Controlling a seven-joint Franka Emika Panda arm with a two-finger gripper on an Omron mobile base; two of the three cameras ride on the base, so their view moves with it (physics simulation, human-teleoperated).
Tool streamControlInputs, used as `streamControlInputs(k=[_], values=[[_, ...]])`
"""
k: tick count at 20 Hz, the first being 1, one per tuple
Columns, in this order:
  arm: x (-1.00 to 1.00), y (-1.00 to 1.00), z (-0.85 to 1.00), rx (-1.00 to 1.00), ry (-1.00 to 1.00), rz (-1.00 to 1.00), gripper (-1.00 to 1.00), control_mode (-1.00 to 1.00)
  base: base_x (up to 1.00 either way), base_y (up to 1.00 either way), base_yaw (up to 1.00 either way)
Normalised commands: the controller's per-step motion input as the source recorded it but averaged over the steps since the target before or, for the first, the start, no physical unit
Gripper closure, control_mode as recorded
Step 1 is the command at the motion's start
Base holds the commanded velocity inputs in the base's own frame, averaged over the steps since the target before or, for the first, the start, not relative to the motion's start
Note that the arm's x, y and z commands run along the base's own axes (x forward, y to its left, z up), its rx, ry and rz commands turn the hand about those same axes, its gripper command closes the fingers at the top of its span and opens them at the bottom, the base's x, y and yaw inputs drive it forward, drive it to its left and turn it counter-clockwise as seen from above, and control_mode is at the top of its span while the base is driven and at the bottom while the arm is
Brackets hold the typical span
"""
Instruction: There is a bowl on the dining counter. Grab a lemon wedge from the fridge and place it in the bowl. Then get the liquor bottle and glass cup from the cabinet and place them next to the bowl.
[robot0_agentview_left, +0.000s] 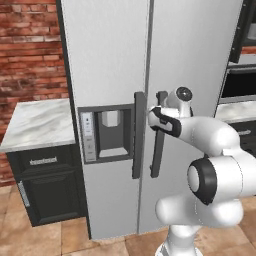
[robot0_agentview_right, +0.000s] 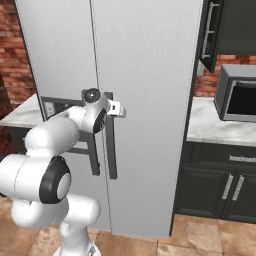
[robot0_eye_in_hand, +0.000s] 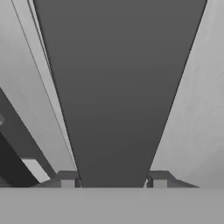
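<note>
The gripper (robot0_eye_in_hand: 113, 179) sits at the right-hand fridge door handle (robot0_agentview_left: 159, 135), near its upper end, with the wrist turned so the two fingers straddle the dark vertical bar. In the hand view a fingertip (robot0_eye_in_hand: 67, 178) shows on either side of the bar, each right at its edge, so the jaws stand partly open around the handle; whether the pads already press on it is too close to call. That grasp makes sense: the lemon wedge is inside the fridge (robot0_agentview_left: 115, 55), both doors are flush and closed, and nothing can be fetched until one swings out. Holding the handle high, with the arm bent back toward the base, probably leaves room to pull the door along its arc.

The left door carries a water dispenser (robot0_agentview_left: 111, 131) and its own handle (robot0_agentview_left: 138, 135) just beside the one being taken. The bowl, liquor bottle and glass cup belong to later steps, away from this fridge front
</note>
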Motion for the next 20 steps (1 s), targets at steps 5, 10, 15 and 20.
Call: streamControlInputs(k=[5, 10, 15, 20], values=[[-1.0, -0.18, -0.01, 0.0, -0.05, -0.05, 1.0, -1.0, 0.0, 0.0, 0.0], [-1.0, -0.33, 0.08, 0.01, -0.03, -0.07, 1.0, -1.0, 0.0, 0.0, 0.0], [-1.0, -0.27, 0.24, 0.02, 0.0, -0.11, 1.0, -1.0, 0.0, 0.0, 0.0], [-0.84, -0.14, 0.1, 0.03, 0.04, -0.16, -1.0, -1.0, 0.0, 0.0, 0.0]])
